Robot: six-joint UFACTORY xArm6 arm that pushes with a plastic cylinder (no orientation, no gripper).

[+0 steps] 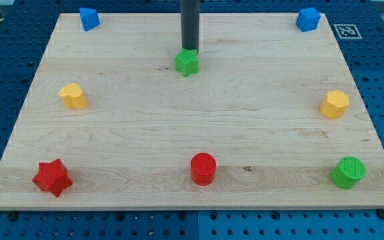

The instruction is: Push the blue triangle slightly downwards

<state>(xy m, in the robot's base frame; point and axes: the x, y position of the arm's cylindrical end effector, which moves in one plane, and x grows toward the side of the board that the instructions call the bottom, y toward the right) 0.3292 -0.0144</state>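
The blue triangle (89, 19) sits at the top left corner of the wooden board (192, 133). My tip (190, 51) is at the end of the dark rod that comes down from the view's top centre. It stands far to the right of the blue triangle and a little lower. It is right at the top edge of a green star (187, 63), touching it or nearly so.
A blue cube (308, 19) sits at the top right corner. A yellow block (73, 96) is at the left, a yellow hexagon (335, 104) at the right. A red star (51, 177), a red cylinder (203, 169) and a green cylinder (348, 172) lie along the bottom.
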